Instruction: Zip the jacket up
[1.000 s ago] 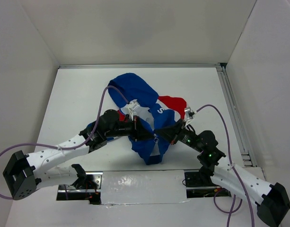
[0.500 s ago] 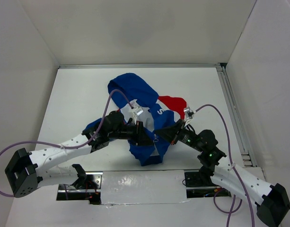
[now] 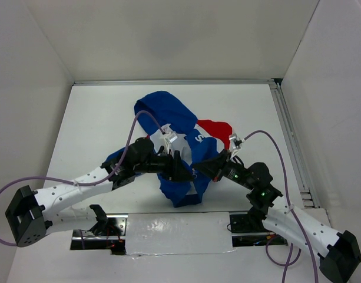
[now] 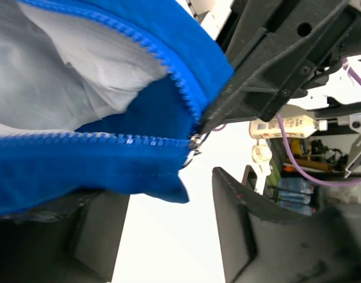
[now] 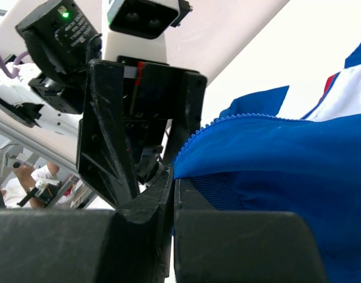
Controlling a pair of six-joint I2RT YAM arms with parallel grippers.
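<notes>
The jacket [image 3: 174, 115] sits about mid-table [image 3: 98, 118]. Its long axis runs from the hood [image 3: 159, 106] up at 11 o'clock down to the hem [image 3: 180, 197] at 6 o'clock, so it's nearly lengthwise away from the arms with a slight lean. It's mostly royal blue, with a red panel [image 3: 215, 126] at roughly 2 o'clock and white lettering [image 3: 198, 138] just inside that. The fabric is pretty bunched up and the lower front is lifted off the table.

Up close, the front is open. The two rows of zipper teeth [image 4: 98, 137] spread apart and show white lining [image 4: 62, 76], and they only meet at the little metal slider [image 4: 195, 141] near the bottom corner.

The right gripper [image 3: 197, 171] comes in from 4 o'clock. Its fingers are pressed together on the blue zipper edge right next to that slider, so it's pinching the jacket. The left gripper [image 3: 179, 168] comes in from 8 o'clock and faces the right one almost nose to nose. Its fingers [image 4: 257, 236] are spread wide with bare table showing between them. The blue hem lies over one finger and nothing is clamped.
</notes>
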